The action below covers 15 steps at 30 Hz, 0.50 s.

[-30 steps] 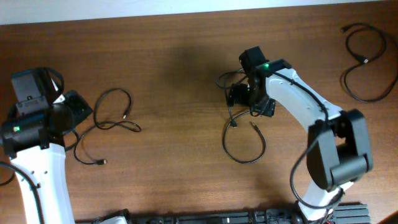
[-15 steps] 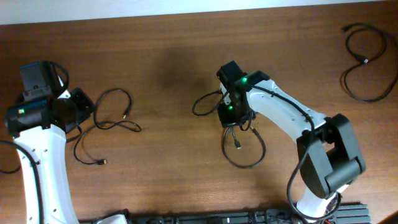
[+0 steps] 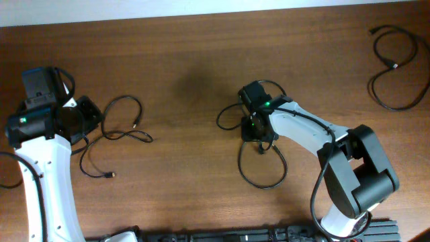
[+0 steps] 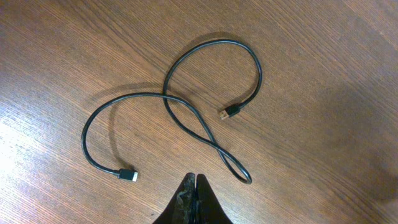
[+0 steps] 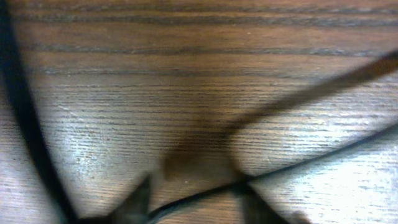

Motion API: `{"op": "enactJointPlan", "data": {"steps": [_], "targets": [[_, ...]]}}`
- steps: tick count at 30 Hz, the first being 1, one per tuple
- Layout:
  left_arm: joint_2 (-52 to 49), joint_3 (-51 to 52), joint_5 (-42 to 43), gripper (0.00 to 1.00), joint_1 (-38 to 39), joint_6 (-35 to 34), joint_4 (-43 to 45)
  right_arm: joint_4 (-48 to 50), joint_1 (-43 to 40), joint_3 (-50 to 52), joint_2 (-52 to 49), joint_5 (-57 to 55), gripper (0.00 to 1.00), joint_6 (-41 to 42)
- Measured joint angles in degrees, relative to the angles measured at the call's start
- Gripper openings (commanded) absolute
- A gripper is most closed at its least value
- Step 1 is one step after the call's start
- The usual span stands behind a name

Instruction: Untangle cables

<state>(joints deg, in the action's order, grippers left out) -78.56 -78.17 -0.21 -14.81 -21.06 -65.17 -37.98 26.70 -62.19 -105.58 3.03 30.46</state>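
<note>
Three separate black cables lie on the wooden table. The left cable (image 3: 121, 133) lies in loose loops just right of my left gripper (image 3: 91, 119). In the left wrist view this cable (image 4: 186, 118) lies ahead of the gripper (image 4: 196, 178), whose fingers are shut on nothing. My right gripper (image 3: 257, 131) is down on the middle cable (image 3: 262, 186), which has one loop out to the left and a bigger loop below. Its fingers stand apart in the right wrist view (image 5: 196, 196), with a thin strand of the cable (image 5: 298, 165) running across between them, blurred.
A third cable (image 3: 396, 101) lies coiled at the far right back corner, away from both arms. The table's back edge (image 3: 201, 17) runs along the top. The arms' bases stand at the front edge.
My right gripper moved left and toward the front, dragging the middle cable's upper loop leftward, and its fingers are now closing. The left arm shifted slightly early on, then stayed still.
</note>
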Motion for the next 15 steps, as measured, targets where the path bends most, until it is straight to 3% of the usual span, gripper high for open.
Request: {"op": "enactJointPlan", "data": {"steps": [2,5,10,15], "targets": [[0.00,0.00,0.00,0.03,0.00,-0.02,0.00,0.26,-0.26,0.24,0.00,-0.02,0.04,0.00],[0.00,0.00,0.02,0.03,0.00,-0.02,-0.20,-9.44,-4.90,-4.48,1.97,-0.20,0.04,-2.16],[0.00,0.00,0.02,0.04,0.00,0.00,-0.24,-21.44,-23.37,-11.96,24.72,-1.40,0.04,-5.51],[0.00,0.00,0.02,0.04,0.00,-0.02,-0.22,-24.00,-38.84,-11.93,27.43,-1.77,0.04,-0.76]]}}
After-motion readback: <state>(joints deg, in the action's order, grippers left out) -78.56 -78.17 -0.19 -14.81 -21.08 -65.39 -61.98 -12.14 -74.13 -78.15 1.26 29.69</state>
